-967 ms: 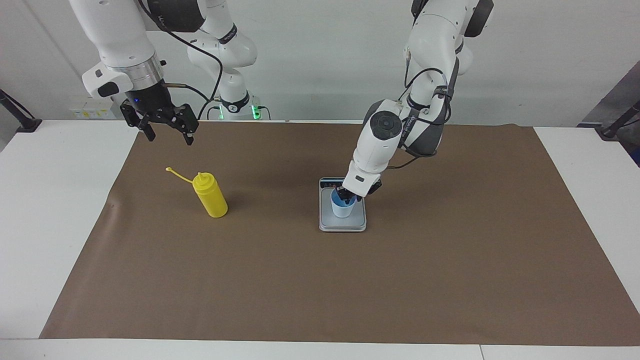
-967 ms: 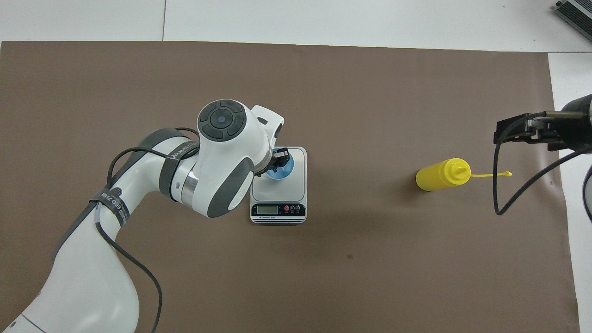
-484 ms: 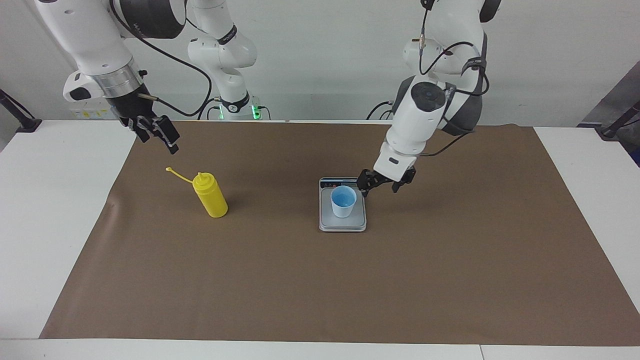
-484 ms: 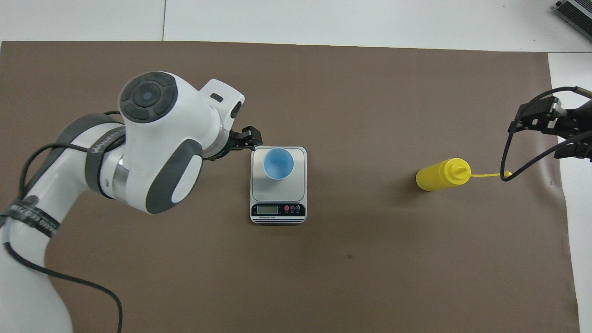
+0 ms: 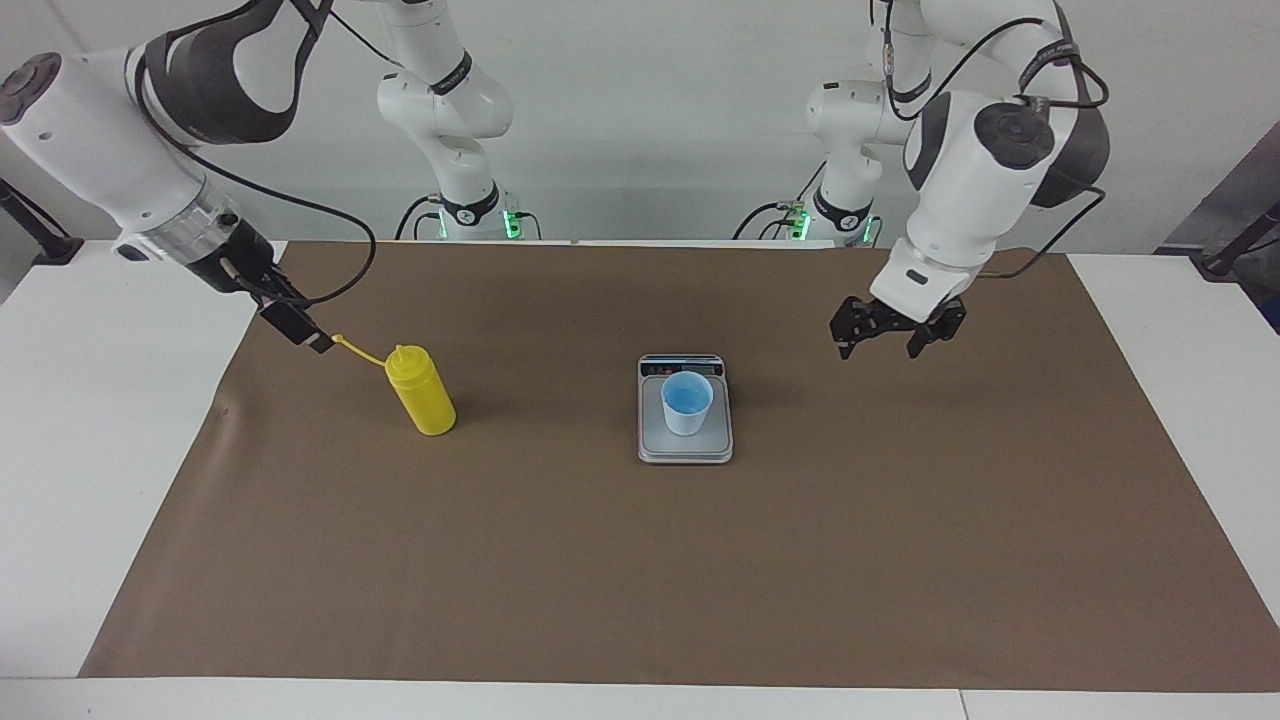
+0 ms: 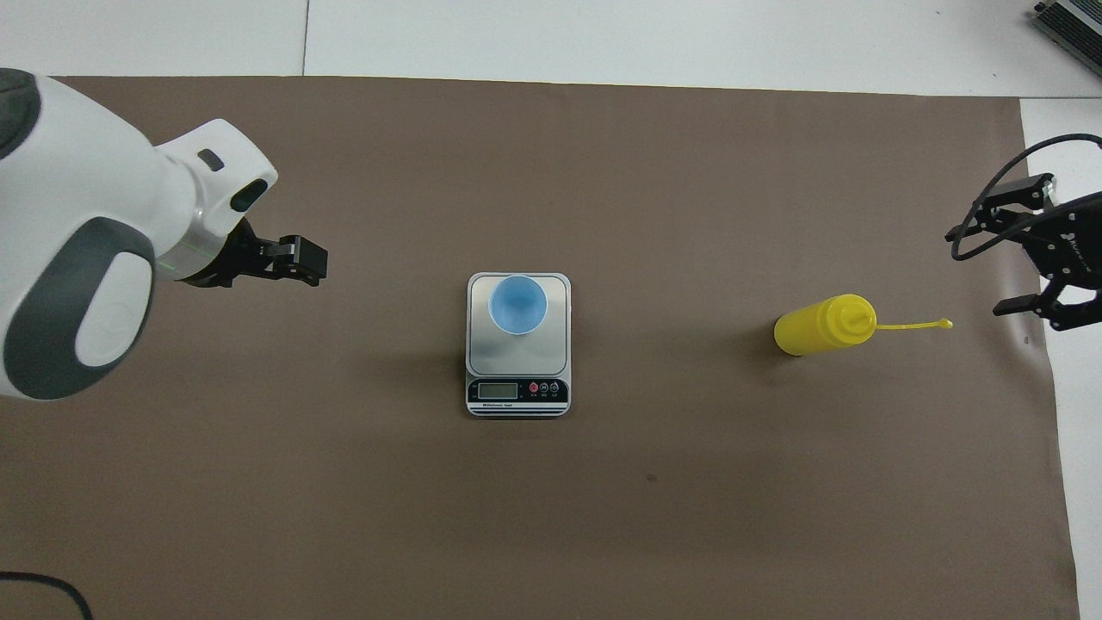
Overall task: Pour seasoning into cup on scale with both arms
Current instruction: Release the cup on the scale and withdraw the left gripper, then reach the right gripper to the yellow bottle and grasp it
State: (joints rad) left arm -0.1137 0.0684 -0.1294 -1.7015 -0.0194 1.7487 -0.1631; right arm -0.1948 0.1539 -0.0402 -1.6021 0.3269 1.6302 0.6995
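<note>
The yellow seasoning bottle [image 5: 422,393] stands upright on the brown mat toward the right arm's end, and its cap strap [image 5: 356,350] sticks out sideways. It also shows in the overhead view [image 6: 818,325]. The light blue cup [image 5: 687,402] stands empty on the grey scale [image 5: 700,448] at mid-table, as the overhead view shows for the cup [image 6: 517,303] and the scale [image 6: 516,357]. My right gripper [image 6: 1016,250] is open and high above the tip of the strap; in the facing view [image 5: 305,330] it shows edge-on. My left gripper [image 5: 880,345] is open and empty over bare mat toward the left arm's end, apart from the scale.
The brown mat [image 5: 640,560] covers most of the white table [image 5: 100,420]. A grey device [image 6: 1067,21] lies at the table's corner farthest from the robots, at the right arm's end.
My left gripper let go of the cup, rose and swung away toward the left arm's end. My right gripper came down toward the bottle's strap. Cup and bottle have not moved.
</note>
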